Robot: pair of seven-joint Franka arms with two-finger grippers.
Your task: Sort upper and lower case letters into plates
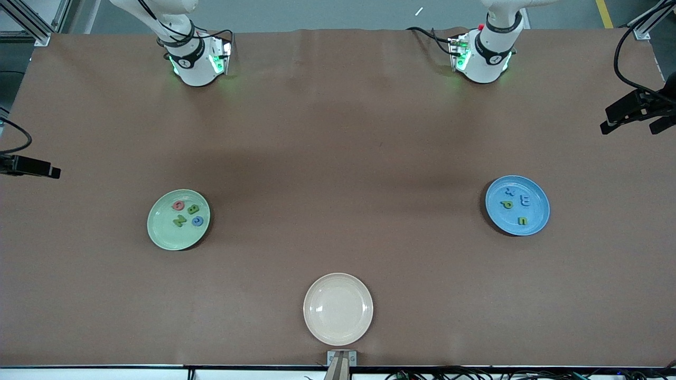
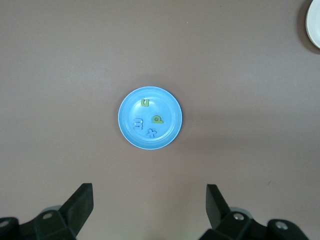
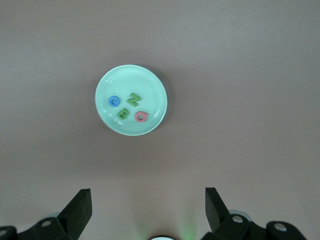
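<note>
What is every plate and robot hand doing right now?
green plate: holds four letters.
blue plate: holds four letters too.
cream plate: nothing in it.
left gripper: open, high over the blue plate, holding nothing.
right gripper: open, high over the green plate, holding nothing.

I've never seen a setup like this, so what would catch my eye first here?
Probably the three round plates on the brown table: a pale green plate toward the right arm's end and a blue plate toward the left arm's end, each holding four tiny coloured letters. A bare cream plate sits nearest the front camera, between them.
</note>
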